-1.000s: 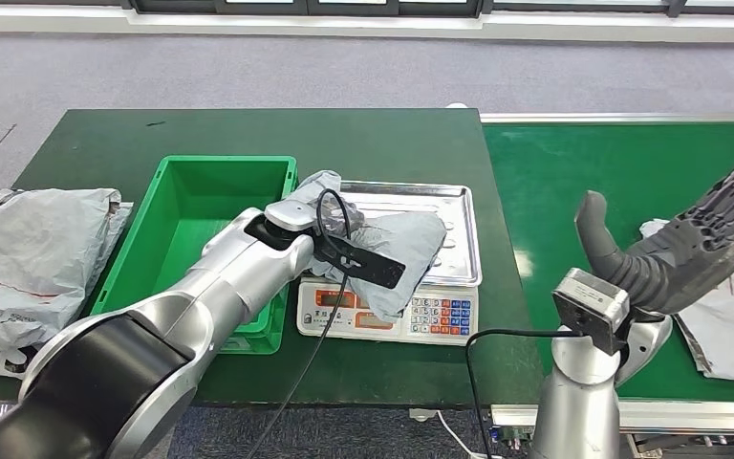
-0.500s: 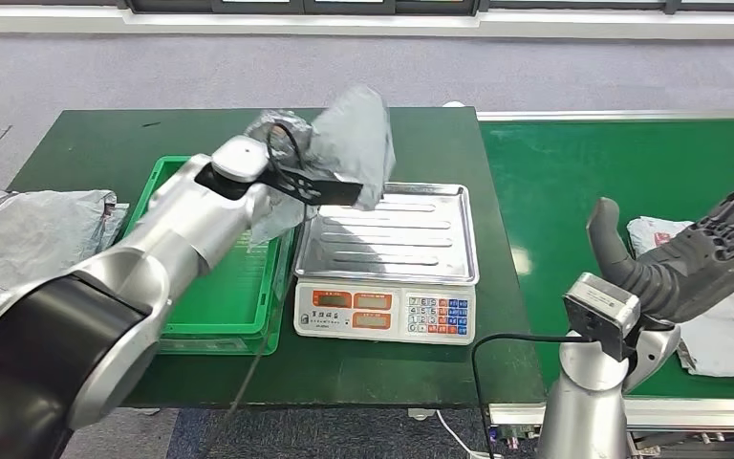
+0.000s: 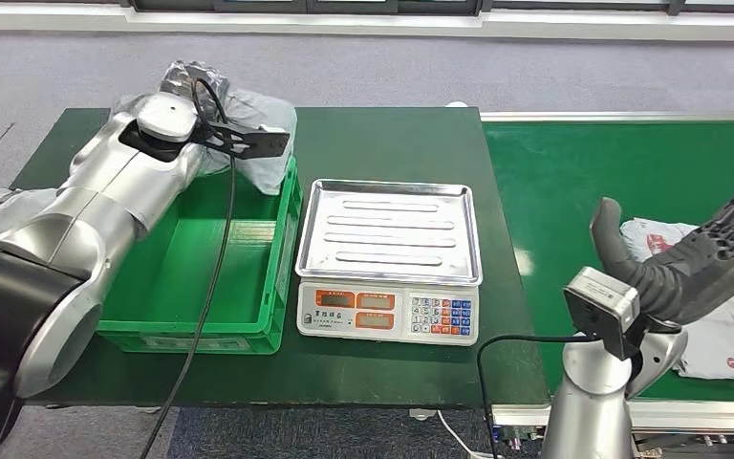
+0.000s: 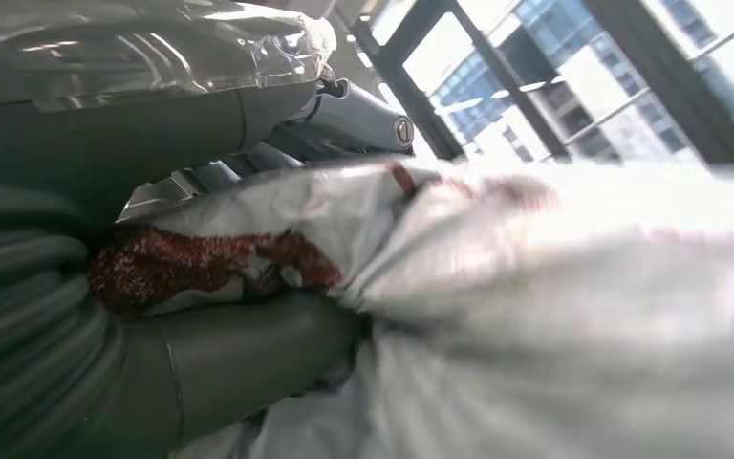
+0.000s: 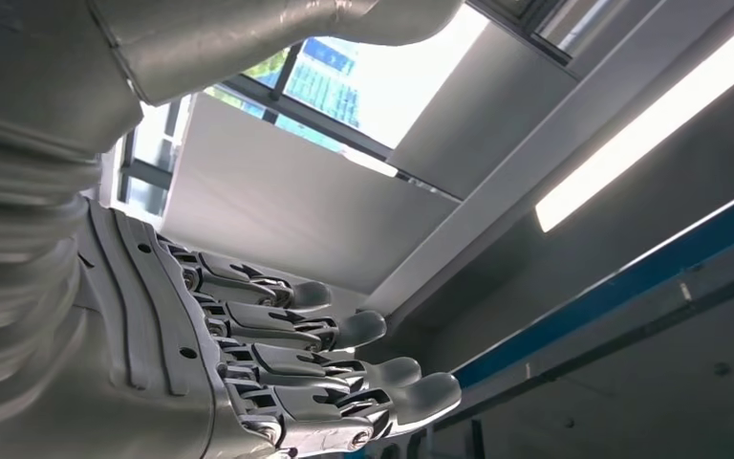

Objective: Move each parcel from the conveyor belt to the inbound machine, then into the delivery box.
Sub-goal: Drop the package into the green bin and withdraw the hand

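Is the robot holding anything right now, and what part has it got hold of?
Yes. Its left hand grips a grey parcel by a bunched end, above the green box. The right hand holds nothing.

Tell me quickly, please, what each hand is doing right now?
Left hand: holding the grey parcel above the green box.
Right hand: open, empty.

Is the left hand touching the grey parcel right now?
Touching. In the left wrist view the left hand has its thumb pressed into the grey parcel; the head view shows the parcel carried above the green box.
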